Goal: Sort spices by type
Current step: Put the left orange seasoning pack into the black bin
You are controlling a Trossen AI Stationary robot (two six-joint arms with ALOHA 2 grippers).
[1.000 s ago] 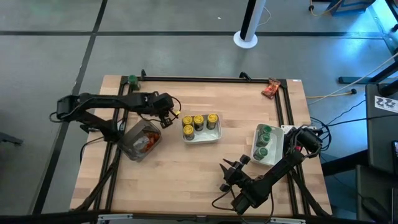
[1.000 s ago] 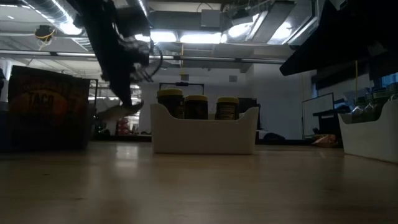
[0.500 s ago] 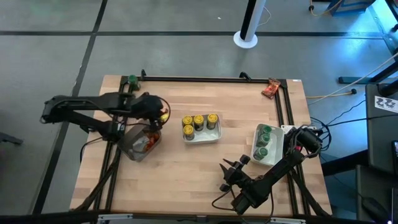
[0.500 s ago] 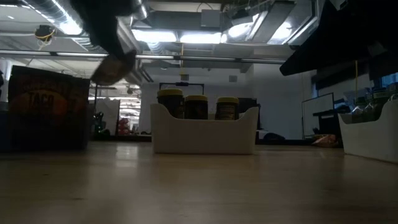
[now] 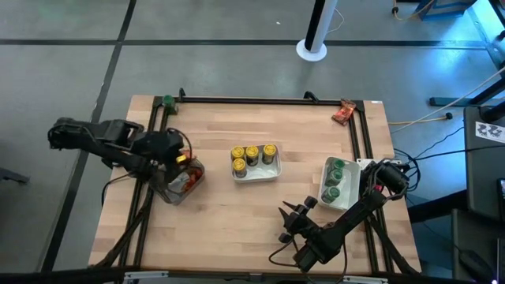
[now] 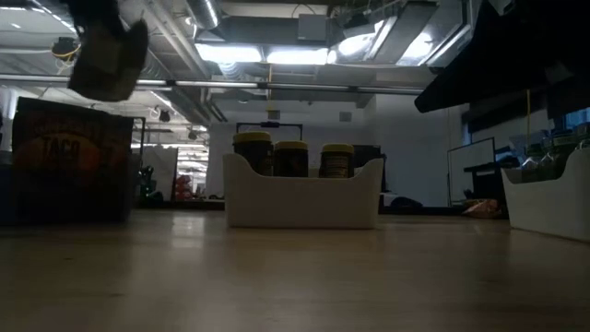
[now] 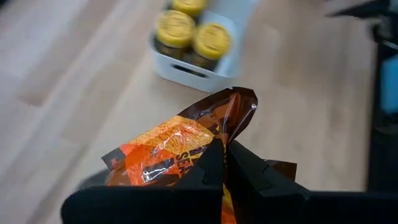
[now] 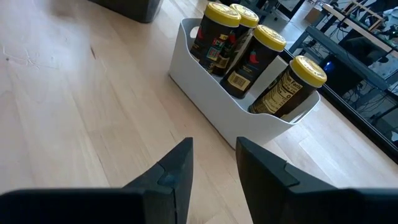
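My left gripper (image 5: pixel 178 158) is shut on a red-orange packet (image 7: pixel 177 143) and holds it above the clear bin (image 5: pixel 167 191) at the table's left, which has more orange packets inside. In the low view the packet (image 6: pixel 111 57) hangs high over the bin (image 6: pixel 69 161). Four yellow-lidded jars stand in a white tray (image 5: pixel 254 173) mid-table. Green-lidded jars stand in a second white tray (image 5: pixel 325 188) at the right. My right gripper (image 5: pixel 287 222) waits open near the front edge, pointing at the yellow-jar tray (image 8: pixel 205 87), with nothing between its fingers. My left gripper pinches the packet's upper part (image 7: pixel 214 149) between its two fingers, which slant downward from the table's left. Most of the packet sticks out beyond the fingertips (image 7: pixel 217 163). It is lifted clear, over the bin.
Another red-orange packet (image 5: pixel 343 113) lies at the table's far right corner. A small green thing (image 5: pixel 167 101) sits at the far left corner. Bare wood lies between the trays and along the near edge.
My left gripper has carried the packet up and toward the table's left, from beside the yellow-jar tray to above the bin, tipping further downward as it went. It has stayed shut on the packet.
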